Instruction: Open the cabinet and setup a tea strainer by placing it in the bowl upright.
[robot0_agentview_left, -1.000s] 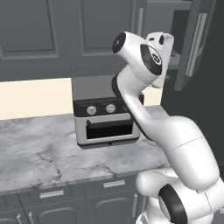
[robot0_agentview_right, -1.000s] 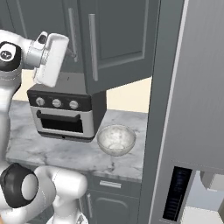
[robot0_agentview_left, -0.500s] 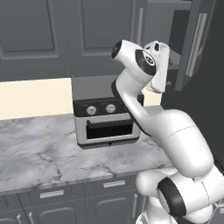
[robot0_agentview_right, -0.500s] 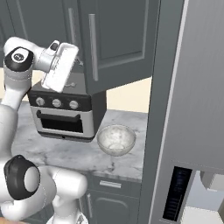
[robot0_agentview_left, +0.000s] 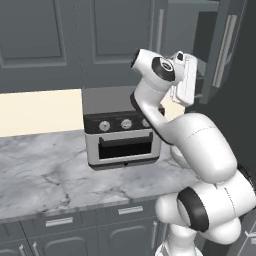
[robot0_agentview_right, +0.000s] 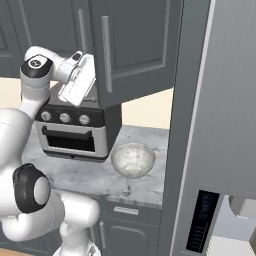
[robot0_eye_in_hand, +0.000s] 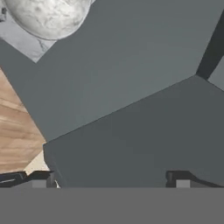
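The cabinet (robot0_agentview_right: 135, 45) hangs on the wall above the right end of the counter (robot0_agentview_right: 90, 175), and its door (robot0_agentview_left: 227, 47) stands swung open, with the long silver handle (robot0_agentview_right: 106, 52) running down it. In the left base view the dark inside of the cabinet shows between the open door and the closed door beside it. No strainer can be made out inside from these views.

The bowl (robot0_agentview_right: 132, 160) sits on the marble counter just to the right of the toaster oven (robot0_agentview_right: 75, 130), close beside it but apart from it. It stands upright and looks empty. In the hand view the bowl (robot0_eye_in_hand: 46, 15) appears at the top left corner, past the grey cabinet panel.

The gripper (robot0_eye_in_hand: 109, 177) is raised to cabinet height, above the toaster oven and near the open door's edge. Its two dark fingertips (robot0_eye_in_hand: 41, 177) stand wide apart at the bottom of the hand view, with nothing between them: the jaws are released. The white hand (robot0_agentview_left: 184, 82) is tilted, pointing down and toward the cabinet opening.

To the right of the counter stands a tall grey fridge (robot0_agentview_right: 220, 125).
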